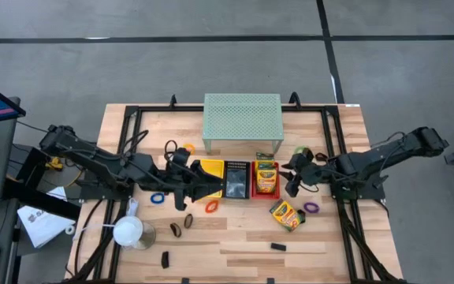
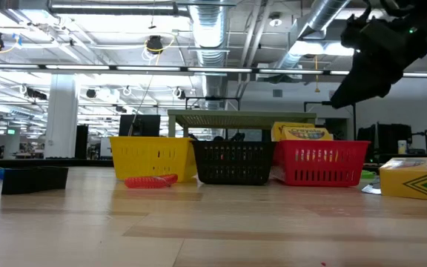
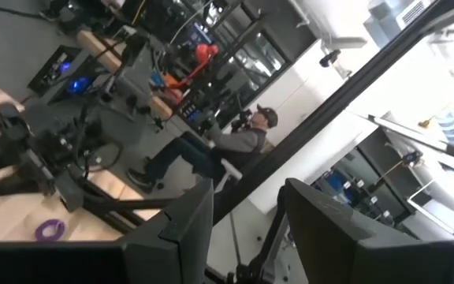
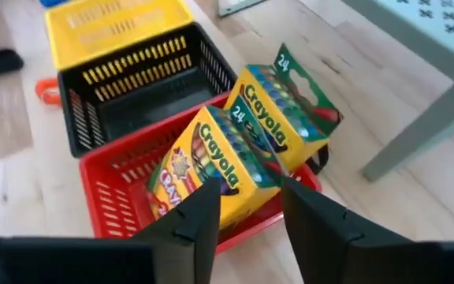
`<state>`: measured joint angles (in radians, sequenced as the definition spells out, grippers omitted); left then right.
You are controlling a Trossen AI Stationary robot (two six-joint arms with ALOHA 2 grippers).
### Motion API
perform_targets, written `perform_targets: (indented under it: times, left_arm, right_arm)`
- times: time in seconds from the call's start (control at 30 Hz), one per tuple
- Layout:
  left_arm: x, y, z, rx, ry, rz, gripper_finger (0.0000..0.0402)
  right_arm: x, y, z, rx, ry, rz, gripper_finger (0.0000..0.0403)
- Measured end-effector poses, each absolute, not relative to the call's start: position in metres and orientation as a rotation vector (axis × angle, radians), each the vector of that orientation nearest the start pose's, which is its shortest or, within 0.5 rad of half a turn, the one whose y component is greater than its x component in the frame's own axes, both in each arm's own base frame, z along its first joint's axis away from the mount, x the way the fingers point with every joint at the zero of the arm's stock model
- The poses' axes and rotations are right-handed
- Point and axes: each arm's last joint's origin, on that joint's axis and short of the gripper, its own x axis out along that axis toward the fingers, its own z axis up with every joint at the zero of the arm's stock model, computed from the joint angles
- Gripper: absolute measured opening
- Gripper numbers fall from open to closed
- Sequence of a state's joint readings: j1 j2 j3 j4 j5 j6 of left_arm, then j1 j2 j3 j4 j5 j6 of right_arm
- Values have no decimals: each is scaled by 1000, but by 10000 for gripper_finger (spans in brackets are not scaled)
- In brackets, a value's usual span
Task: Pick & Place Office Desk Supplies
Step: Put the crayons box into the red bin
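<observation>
The right gripper (image 4: pixel 247 209) hangs over the red basket (image 4: pixel 124 201), fingers apart and holding nothing. Two crayon boxes (image 4: pixel 235 138) lie in that basket. The left gripper (image 3: pixel 247 229), also open, is over the yellow basket (image 1: pixel 208 172).

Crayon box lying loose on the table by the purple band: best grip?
Come straight down on the crayon box with the right gripper, jaws across its narrow width, mid-length. It lies flat and skewed, so turn the wrist to match; its long sides look clear of the purple band.

L gripper (image 3: pixel 247 229) open; purple band (image 3: pixel 50 229); seated person (image 3: pixel 211 150).
</observation>
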<state>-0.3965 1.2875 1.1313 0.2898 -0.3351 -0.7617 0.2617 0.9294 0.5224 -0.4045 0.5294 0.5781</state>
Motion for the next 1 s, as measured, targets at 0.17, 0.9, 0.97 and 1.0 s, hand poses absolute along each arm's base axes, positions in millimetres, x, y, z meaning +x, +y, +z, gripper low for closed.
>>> perform_targets:
  times: [0.17,0.9,0.97,1.0]
  left_arm:
    - [273,-106,389,-805,-83,-109,154]
    - [273,-107,388,-803,-70,-123,154]
    - [273,-107,388,-802,-70,-123,154]
    - [273,-107,388,-803,-70,-123,154]
  right_arm:
    - [175,22,206,198,668,-443,119]
    - [182,-10,187,240,739,-386,118]
    - [183,-12,186,231,746,-386,118]
    - [183,-12,186,230,742,-385,117]
